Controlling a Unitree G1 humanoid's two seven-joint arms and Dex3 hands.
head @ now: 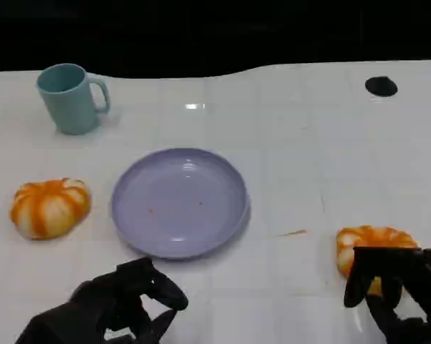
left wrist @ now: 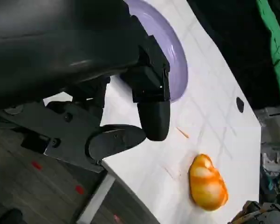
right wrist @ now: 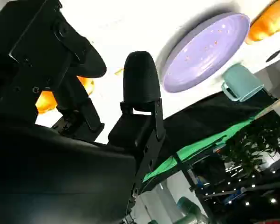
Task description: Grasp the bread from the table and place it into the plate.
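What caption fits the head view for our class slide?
Right hand reaches over a bread roll beside the empty lilac plate; a second roll and teal mug wait.

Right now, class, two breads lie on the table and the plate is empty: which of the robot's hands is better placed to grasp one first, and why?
The right hand. Its fingers already overlap the near bread right of the plate, while the left hand hangs before the plate, apart from the other bread.

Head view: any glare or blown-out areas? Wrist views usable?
Head view: small specular spot on the table behind the plate, background black. Left wrist view: sharp, bread clear. Right wrist view: table overexposed to near white, right hand dark against it.
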